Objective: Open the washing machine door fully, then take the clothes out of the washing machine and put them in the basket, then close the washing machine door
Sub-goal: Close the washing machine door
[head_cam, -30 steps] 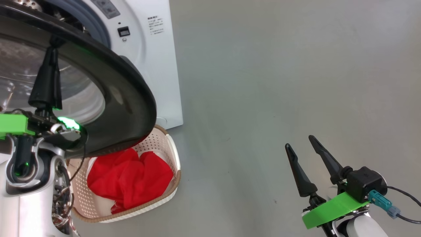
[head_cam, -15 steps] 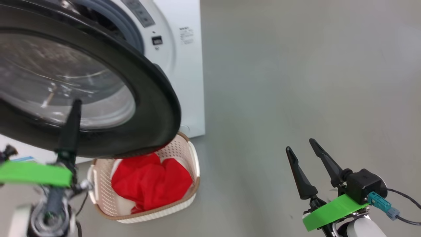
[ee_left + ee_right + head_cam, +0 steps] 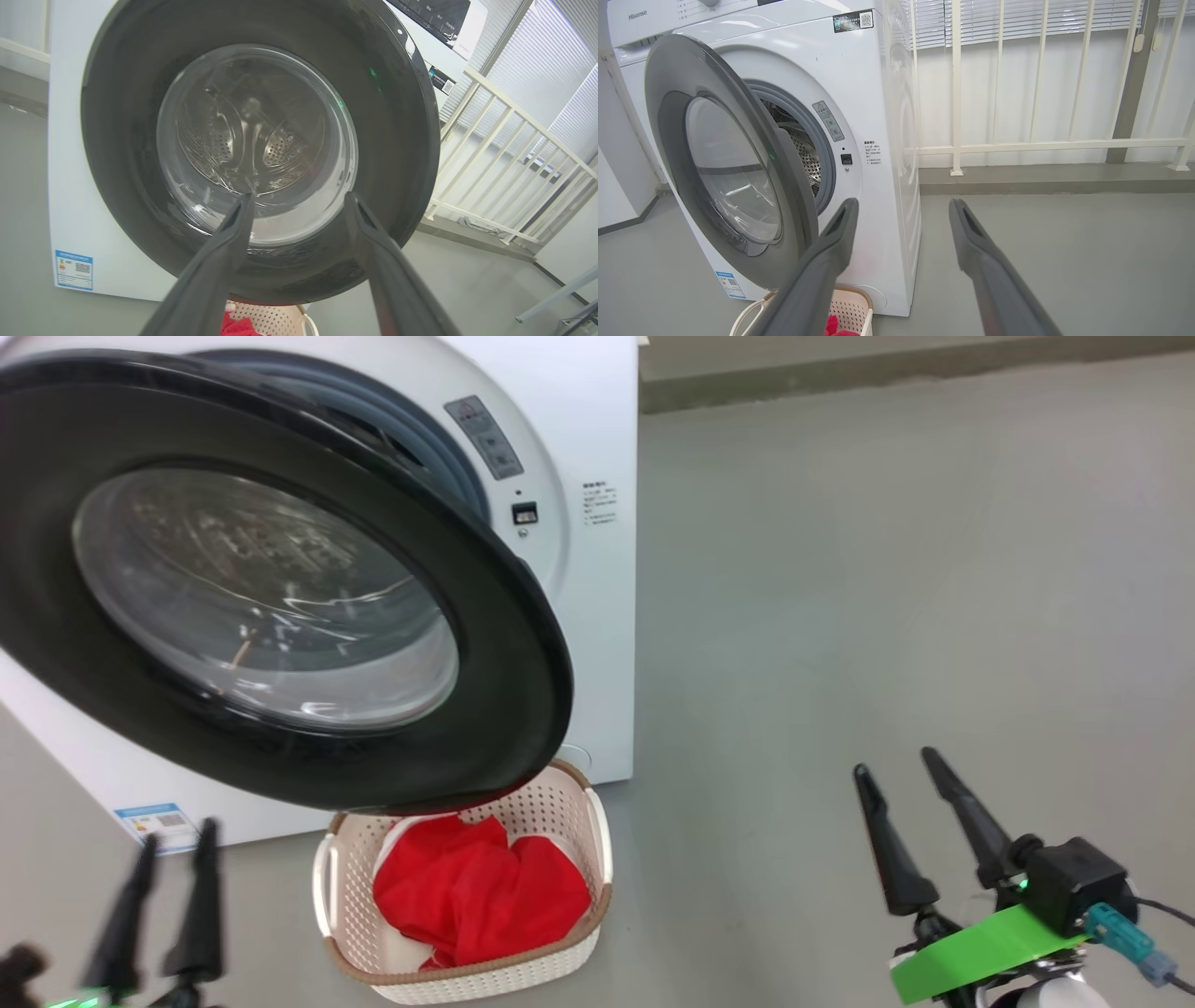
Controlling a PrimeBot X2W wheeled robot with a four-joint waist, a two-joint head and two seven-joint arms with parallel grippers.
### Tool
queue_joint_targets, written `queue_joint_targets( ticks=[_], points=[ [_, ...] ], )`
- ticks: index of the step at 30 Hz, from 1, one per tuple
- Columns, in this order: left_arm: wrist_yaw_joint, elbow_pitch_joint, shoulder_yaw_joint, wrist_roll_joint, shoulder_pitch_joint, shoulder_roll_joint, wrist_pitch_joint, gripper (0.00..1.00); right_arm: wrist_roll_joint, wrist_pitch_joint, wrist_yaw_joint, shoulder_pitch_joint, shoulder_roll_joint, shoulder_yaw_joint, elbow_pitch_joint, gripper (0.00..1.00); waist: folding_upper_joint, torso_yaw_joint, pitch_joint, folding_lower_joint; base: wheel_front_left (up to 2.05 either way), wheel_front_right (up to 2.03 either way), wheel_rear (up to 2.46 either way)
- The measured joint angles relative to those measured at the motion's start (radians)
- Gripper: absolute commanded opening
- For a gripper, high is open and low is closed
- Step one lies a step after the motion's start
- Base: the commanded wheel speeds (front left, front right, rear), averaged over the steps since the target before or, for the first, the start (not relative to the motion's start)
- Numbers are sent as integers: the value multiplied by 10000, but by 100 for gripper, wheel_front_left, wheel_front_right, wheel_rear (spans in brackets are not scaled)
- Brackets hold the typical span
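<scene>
Looks like we're on the last bit. The bright red soft fabric clothes (image 3: 485, 896) are piled in the small cream perforated plastic basket with the brown woven rim (image 3: 605, 859). The big round black-framed washing machine door with the bulging glass window (image 3: 509, 644) hangs about half open off the white front-loading washing machine (image 3: 597, 439).

Both sets of jaws are spread wide with nothing in them. The left gripper (image 3: 300, 198) has the door straight ahead of its jaws. Its fingertips aim at the lower glass, but are still well short of it. The basket sits below and just beyond those jaws, under the door's bottom edge. The right gripper (image 3: 893, 762) is well apart from all of it, with the machine ahead and to the left of its jaws.

Our take on shutting it well:
- Push on the black frame, not the glass.
- Push out near the free edge, to the right of the left jaws, where we'd get the best leverage.
- Follow the door's arc slowly, then finish with one firm shove so the latch catches.
- We can't tell if the rim clears the basket, so we'd watch that.
</scene>
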Motion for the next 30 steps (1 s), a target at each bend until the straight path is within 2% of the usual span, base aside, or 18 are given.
queue_joint_targets(
  ticks=[6,11,16,30],
  points=[
    [-2,-821,1701,2591,837,-754,-4,100,0,0,0,322,23,-245,-136,100,0,224,-260,0,0,0,0],
    [-8,-965,1442,4203,1592,-1085,-2,100,-21,0,0,556,36,-493,-215,100,0,362,-443,0,0,0,0],
    [-15,-815,1072,4821,1856,-1045,-2,100,-88,0,0,641,98,-573,-291,100,0,494,-529,0,0,0,0],
    [-15,-667,995,5166,1905,-1053,-2,100,-174,0,0,804,161,-610,-291,100,0,634,-531,0,0,0,0]
  ],
)
